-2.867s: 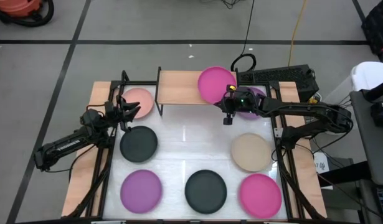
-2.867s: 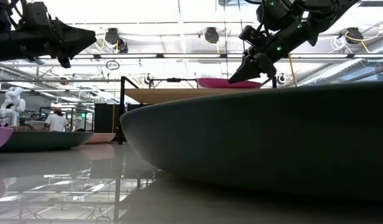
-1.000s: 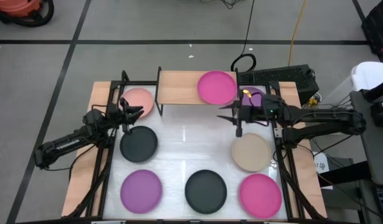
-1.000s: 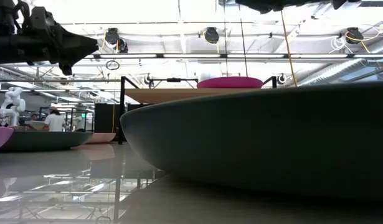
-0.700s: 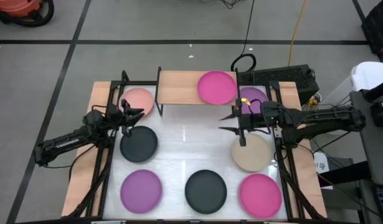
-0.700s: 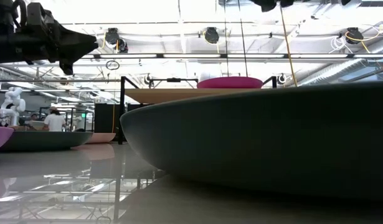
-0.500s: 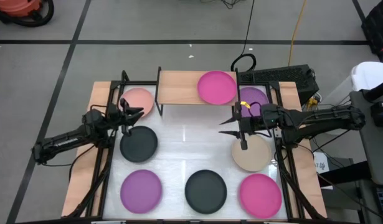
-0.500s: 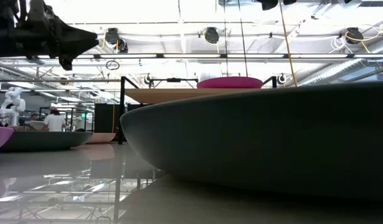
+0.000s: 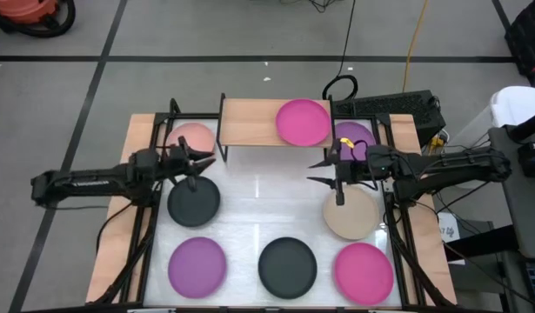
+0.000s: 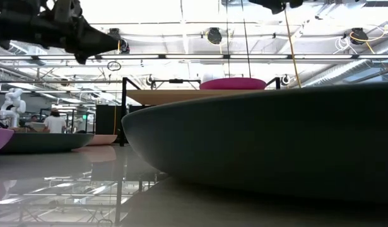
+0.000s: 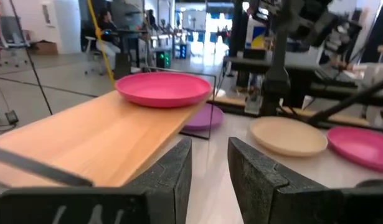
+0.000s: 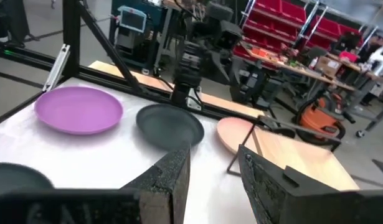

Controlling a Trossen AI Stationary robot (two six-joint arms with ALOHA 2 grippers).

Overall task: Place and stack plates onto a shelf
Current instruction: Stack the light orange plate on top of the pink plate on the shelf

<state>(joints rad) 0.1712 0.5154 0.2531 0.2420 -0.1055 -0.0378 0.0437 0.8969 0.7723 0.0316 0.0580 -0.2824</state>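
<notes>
The shelf (image 9: 250, 122) stands at the table's far edge, its wooden top bearing one magenta plate (image 9: 303, 122) at its right end. The other plates lie flat on the table: pale pink (image 9: 192, 137), purple (image 9: 357, 136), dark grey (image 9: 194, 202), beige (image 9: 350, 216), purple (image 9: 197, 266), dark grey (image 9: 287, 266) and magenta (image 9: 364, 271). My left gripper (image 9: 206, 162) hovers open between the pale pink and dark grey plates, pointing at the shelf (image 11: 98, 143). My right gripper (image 9: 312, 173) hovers open above the beige plate's far left rim, pointing toward the table's left.
Black frame rails (image 9: 150, 226) run along both sides of the white tabletop. Bare tabletop lies between the two grippers, in front of the shelf. The shelf's left half carries nothing. A keyboard (image 9: 397, 106) sits behind the table's far right corner.
My left gripper has swung toward the table's right edge, closer to the shelf's left leg, still open. My right gripper has drifted a little toward the near edge, over the beige plate's rim. No plate has moved.
</notes>
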